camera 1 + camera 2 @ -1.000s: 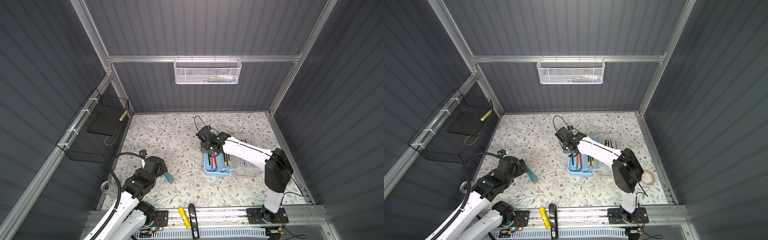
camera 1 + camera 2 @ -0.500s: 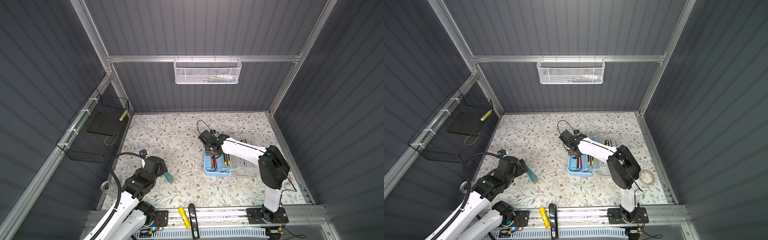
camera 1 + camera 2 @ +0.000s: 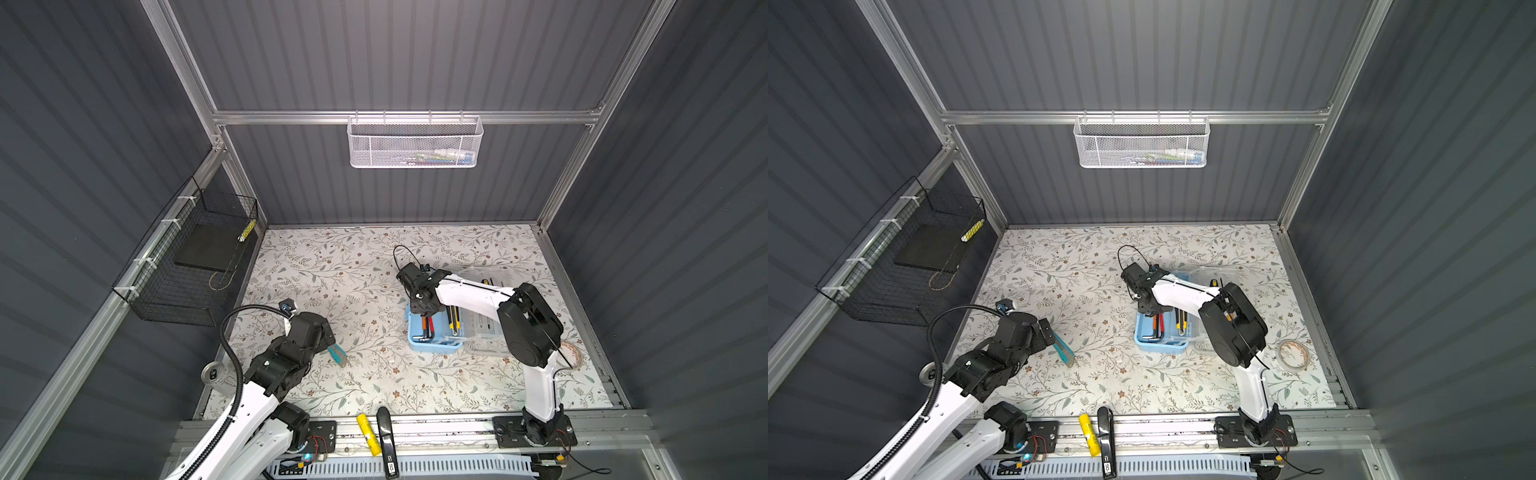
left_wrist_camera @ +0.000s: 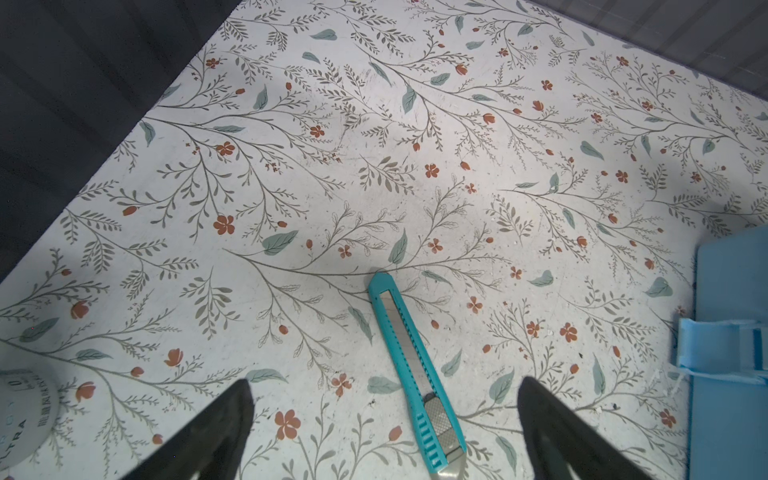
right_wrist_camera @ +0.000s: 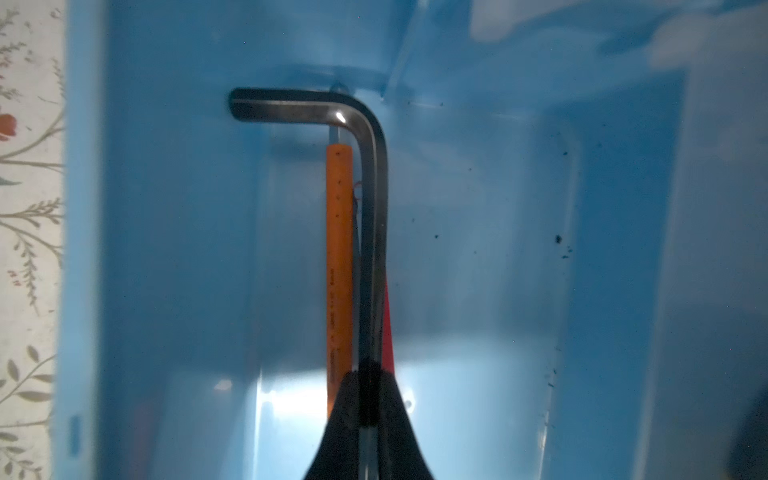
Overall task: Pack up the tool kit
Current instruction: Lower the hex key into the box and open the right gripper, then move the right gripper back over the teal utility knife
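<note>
Overhead view of a floral worktop (image 3: 365,266) inside grey walls. Right of centre, an open light-blue case (image 3: 432,347) holds a black hex key (image 3: 422,337), orange and red handles (image 3: 427,323) and a yellow-black knife (image 3: 453,322). Its clear lid (image 3: 484,332) lies alongside. The right end effector (image 3: 424,309) points down into the case's far end. The left end effector (image 3: 327,337) hovers just beside a teal knife (image 3: 337,356). A white mesh basket (image 3: 413,145) hangs on the back wall, a black wire basket (image 3: 187,270) on the left.
</note>
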Robot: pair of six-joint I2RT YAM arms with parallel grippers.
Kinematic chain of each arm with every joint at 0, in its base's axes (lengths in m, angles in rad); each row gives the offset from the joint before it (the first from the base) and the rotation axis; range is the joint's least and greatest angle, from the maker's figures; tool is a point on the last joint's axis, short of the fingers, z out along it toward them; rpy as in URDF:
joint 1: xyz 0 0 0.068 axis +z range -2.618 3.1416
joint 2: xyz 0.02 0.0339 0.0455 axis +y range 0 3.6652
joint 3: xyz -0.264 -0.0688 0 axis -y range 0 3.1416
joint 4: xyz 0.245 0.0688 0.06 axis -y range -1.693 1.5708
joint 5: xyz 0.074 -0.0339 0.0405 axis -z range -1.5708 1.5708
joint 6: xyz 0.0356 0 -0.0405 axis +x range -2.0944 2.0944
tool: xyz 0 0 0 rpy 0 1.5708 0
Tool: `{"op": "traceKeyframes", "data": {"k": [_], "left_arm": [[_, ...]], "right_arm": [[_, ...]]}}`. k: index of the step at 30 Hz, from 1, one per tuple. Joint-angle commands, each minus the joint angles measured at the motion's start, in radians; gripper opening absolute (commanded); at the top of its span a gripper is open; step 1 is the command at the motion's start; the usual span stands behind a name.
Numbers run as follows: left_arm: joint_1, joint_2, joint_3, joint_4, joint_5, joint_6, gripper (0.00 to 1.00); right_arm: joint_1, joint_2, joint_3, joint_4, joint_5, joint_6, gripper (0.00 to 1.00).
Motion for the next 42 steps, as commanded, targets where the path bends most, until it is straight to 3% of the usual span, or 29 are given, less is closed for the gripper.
{"op": "traceKeyframes", "data": {"k": [1, 11, 17, 22, 29, 38, 42], "left_arm": [[-0.001, -0.001, 0.000, 0.007, 0.003, 0.018, 0.99], [-0.001, 0.009, 0.034, -0.004, 0.010, 0.025, 0.99], [-0.001, -0.010, 0.059, -0.012, -0.002, 0.033, 0.99], [-0.001, -0.025, 0.107, -0.046, -0.033, 0.042, 0.99], [-0.001, -0.041, 0.209, -0.141, -0.087, 0.071, 0.99], [-0.001, -0.046, 0.286, -0.217, -0.116, 0.085, 0.99], [-0.001, -0.070, 0.304, -0.237, -0.117, 0.074, 0.99]], "right_arm": [[-0.006, 0.014, 0.018, -0.007, -0.012, -0.006, 0.13], [0.010, -0.144, -0.019, -0.010, -0.016, -0.027, 0.29], [0.063, -0.216, 0.003, 0.030, -0.085, -0.185, 0.39], [0.151, -0.120, 0.106, 0.070, -0.210, -0.312, 0.45], [0.296, 0.094, 0.335, 0.069, -0.300, -0.449, 0.54], [0.366, 0.278, 0.526, 0.007, -0.442, -0.582, 0.67], [0.399, 0.343, 0.597, -0.040, -0.433, -0.619, 0.68]]}}
